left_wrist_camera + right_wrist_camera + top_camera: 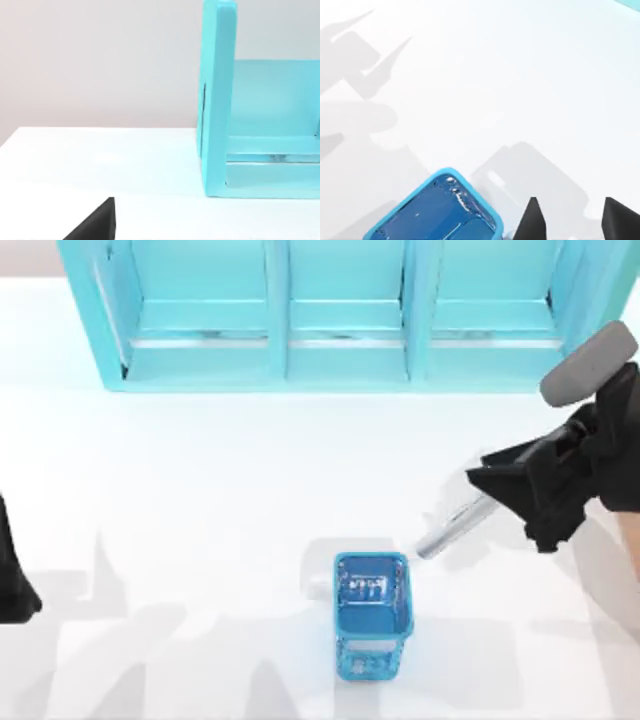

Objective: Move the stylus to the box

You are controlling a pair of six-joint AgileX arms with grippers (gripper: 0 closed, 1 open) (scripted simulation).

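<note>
From above, the right gripper point(490, 490) hangs over the right of the white worktop point(220, 480), pinching the stylus point(452, 528), which slants down-left toward the blue mesh holder point(372, 625) just beside its lower end; the turquoise shelf unit point(340, 315) lines the far edge; the left arm sits parked at the left edge. Left wrist view: the shelf's side panel point(217, 100) on the worktop, a dark fingertip point(97, 225) in the corner; whether that gripper is spread I cannot tell. Right wrist view: two black fingertips point(532, 220) apart, the holder point(435, 212) near them.
</note>
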